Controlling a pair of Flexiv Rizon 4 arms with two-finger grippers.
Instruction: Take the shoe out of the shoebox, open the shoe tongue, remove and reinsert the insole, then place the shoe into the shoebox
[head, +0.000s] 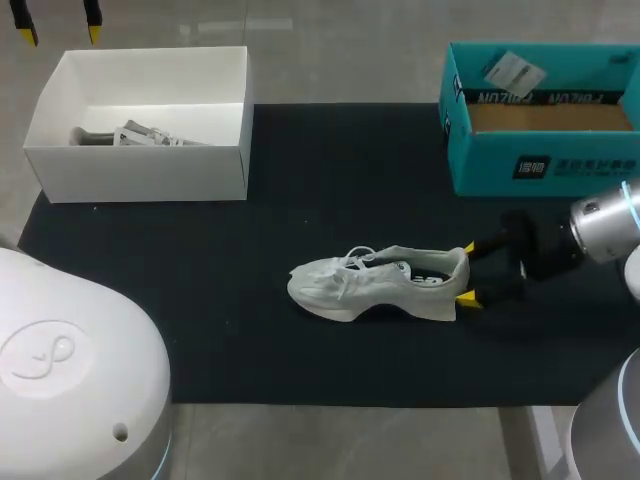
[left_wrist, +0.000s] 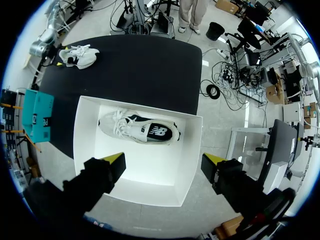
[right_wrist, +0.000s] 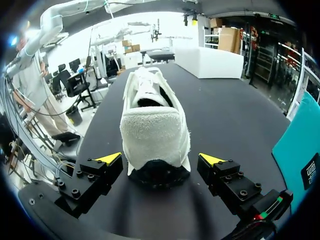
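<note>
Upper left, the left gripper (head: 60, 35) is hanging over the white shoebox (head: 140, 172), claw spread wide, with a second shoe (head: 150, 135) lying inside. Centre frame, the shoe (head: 380, 285) is sitting upright on the black mat (head: 300, 200), toe pointing left. The right gripper (head: 468, 272) is straddling its heel, fingers wide, gripping nothing. A teal box (head: 540, 165) is sitting upper right.

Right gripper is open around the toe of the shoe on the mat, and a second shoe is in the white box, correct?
Not the toe: the right wrist view shows the right gripper open around the heel of the shoe. The second shoe is in the white box.
</note>
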